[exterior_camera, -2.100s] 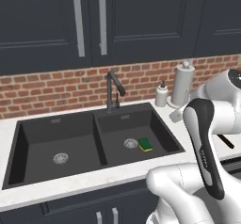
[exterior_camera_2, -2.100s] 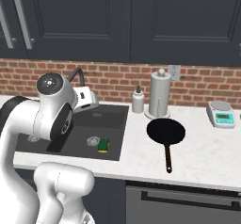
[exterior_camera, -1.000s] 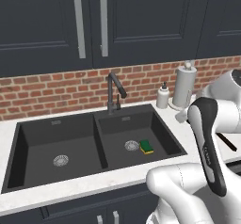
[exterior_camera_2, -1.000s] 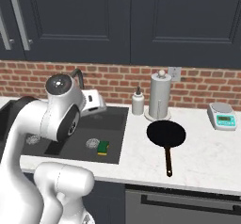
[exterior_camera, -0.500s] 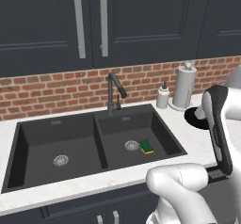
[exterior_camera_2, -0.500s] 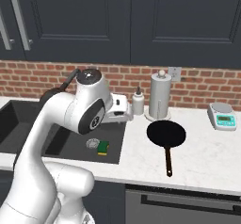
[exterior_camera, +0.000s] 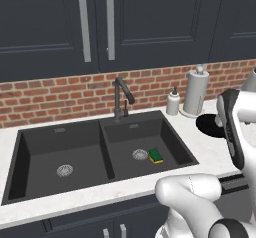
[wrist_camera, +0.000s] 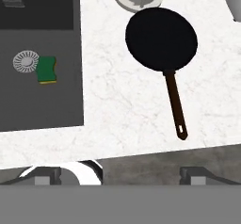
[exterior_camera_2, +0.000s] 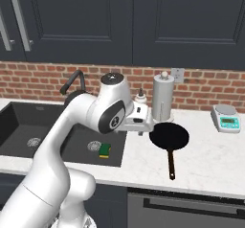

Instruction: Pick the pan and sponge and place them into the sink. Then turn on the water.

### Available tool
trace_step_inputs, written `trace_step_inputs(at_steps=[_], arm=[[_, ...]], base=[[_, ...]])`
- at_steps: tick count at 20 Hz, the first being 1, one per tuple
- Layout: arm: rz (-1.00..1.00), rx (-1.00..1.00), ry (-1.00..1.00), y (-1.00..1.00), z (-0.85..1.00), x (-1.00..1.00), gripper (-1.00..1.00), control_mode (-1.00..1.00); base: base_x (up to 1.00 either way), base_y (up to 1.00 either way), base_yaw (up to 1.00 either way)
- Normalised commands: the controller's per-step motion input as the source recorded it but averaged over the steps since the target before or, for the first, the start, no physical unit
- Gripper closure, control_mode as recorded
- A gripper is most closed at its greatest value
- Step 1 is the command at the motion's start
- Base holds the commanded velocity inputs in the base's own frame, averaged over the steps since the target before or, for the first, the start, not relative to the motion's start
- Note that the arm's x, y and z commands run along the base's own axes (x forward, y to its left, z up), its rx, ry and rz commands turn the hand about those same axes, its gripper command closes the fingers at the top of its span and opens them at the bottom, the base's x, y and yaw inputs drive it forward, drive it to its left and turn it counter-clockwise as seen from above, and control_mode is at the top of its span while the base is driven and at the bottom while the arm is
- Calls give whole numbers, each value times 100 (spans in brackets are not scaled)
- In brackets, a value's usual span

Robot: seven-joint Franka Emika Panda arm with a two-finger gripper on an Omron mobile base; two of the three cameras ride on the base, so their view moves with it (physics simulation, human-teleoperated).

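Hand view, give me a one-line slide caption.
Open gripper above the counter, pan ahead, sponge already in the sink by the drain.

We see a white marbled counter (exterior_camera_2: 143, 162) carrying a dark double sink (exterior_camera: 30, 147) set into it. On the counter, right of the sink, lies the black pan (exterior_camera_2: 169, 137), handle toward the front edge. Behind it stand a paper-towel roll (exterior_camera_2: 163, 96) and what seems a soap bottle (exterior_camera: 173, 102); a small scale (exterior_camera_2: 226, 118) sits further right.
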Motion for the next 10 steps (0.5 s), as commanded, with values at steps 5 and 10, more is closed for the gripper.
trace_step_inputs(at_steps=[5, 10], arm=[[-3, 0, 0, -18, -33, 2, -100, -100], [0, 3, 0, -18, -28, 5, -100, -100]], base=[[0, 0, 0], [0, 0, 0]])
